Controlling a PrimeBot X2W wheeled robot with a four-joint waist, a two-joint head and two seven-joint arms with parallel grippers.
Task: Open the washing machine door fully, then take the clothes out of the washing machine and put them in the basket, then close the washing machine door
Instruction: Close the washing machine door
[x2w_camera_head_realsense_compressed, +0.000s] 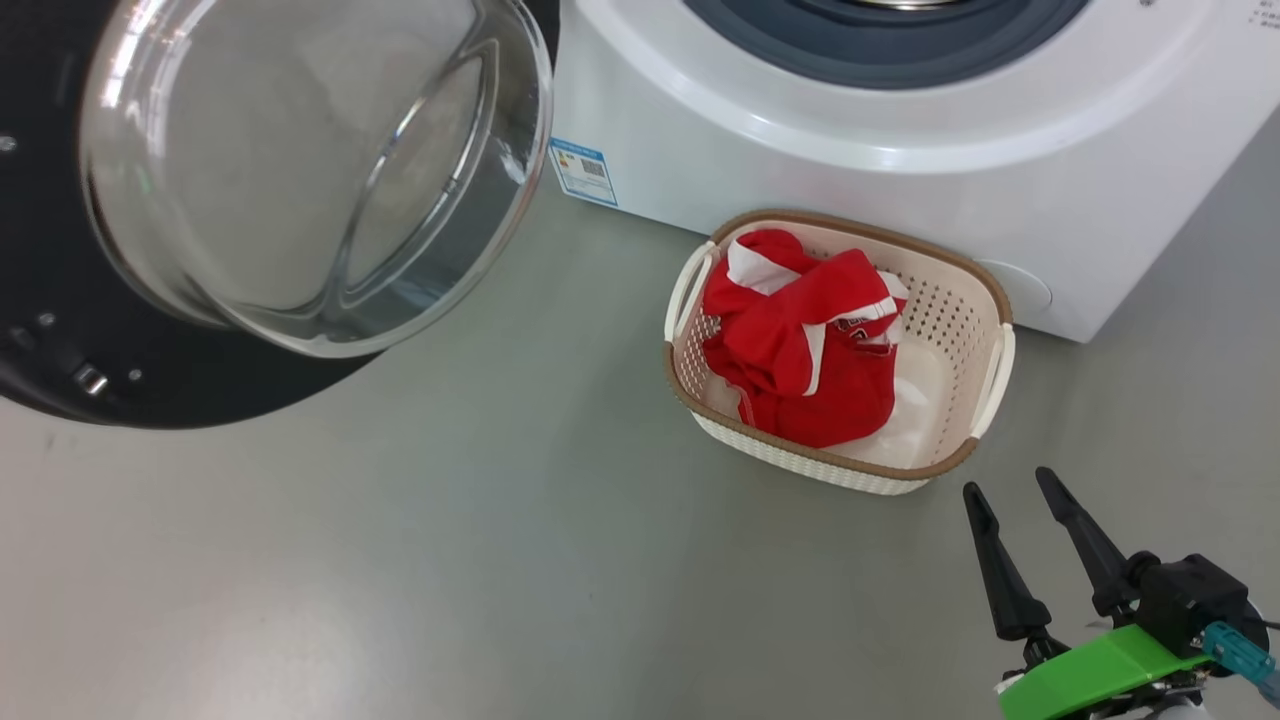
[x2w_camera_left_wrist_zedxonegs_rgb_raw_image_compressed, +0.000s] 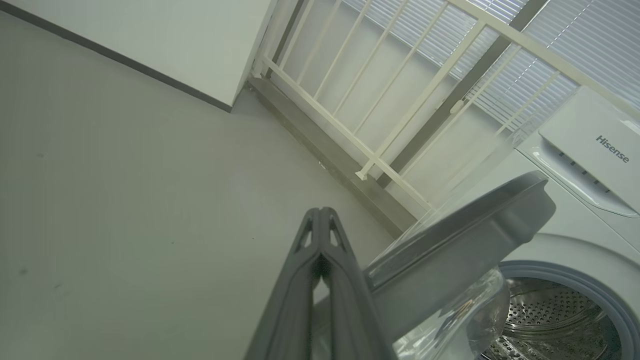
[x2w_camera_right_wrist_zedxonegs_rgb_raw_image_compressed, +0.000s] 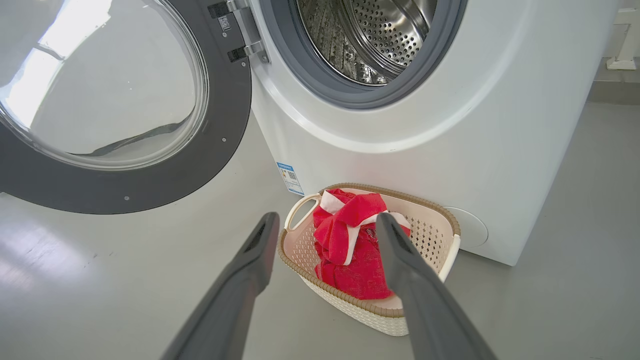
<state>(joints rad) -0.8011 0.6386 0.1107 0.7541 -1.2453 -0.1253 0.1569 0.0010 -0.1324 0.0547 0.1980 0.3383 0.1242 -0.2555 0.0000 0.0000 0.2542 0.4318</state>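
Door (x2w_camera_head_realsense_compressed: 60, 330) stands open, left of the washer (x2w_camera_head_realsense_compressed: 850, 130). Clothes (x2w_camera_head_realsense_compressed: 810, 350) (2 colours, red over white) lie in the basket (x2w_camera_head_realsense_compressed: 955, 300), just before the washer. Right gripper (x2w_camera_head_realsense_compressed: 1008, 482): jaws wide, empty, near basket. Left gripper (x2w_camera_left_wrist_zedxonegs_rgb_raw_image_compressed: 320, 212): closed, empty, beside door.

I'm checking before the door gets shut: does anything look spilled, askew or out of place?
Nothing stands out. The clothes lie in the basket, which stands upright on the floor before the washing machine. The washing machine door hangs wide open, and the visible part of the drum looks empty.
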